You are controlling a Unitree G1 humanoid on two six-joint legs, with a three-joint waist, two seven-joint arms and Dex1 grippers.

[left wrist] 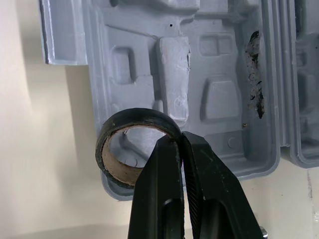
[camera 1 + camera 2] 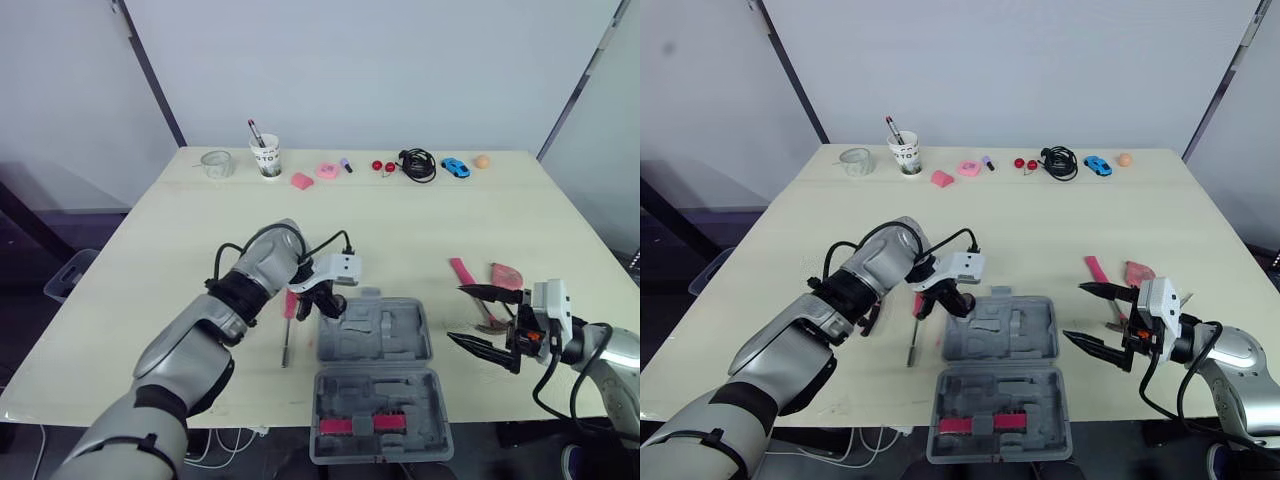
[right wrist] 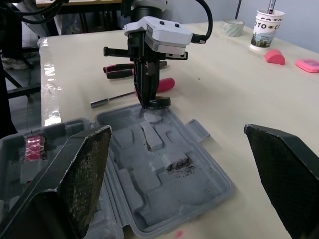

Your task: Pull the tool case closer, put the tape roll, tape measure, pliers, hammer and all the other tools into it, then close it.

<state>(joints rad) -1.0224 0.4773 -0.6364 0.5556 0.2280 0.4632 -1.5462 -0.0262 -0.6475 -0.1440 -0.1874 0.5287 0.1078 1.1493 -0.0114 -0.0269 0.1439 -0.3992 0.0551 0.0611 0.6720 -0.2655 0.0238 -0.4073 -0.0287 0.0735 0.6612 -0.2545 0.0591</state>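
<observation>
Looks like a robotics lab, a staged test room: a pale surface (image 2: 400,230) backed by plain white partition panels (image 2: 380,70). Lined along the far edge is a row of odd props, a paper cup of pens (image 2: 266,157), a coiled black cable (image 2: 412,158), a blue toy car (image 2: 455,167), and a grey tool case (image 2: 385,335) lies open up front.

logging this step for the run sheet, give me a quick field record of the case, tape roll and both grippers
tool case: open, both halves flat
tape roll: in left gripper, over the case's far left corner
right gripper: open, right of the case, holding nothing
screwdriver: lying left of the case
</observation>
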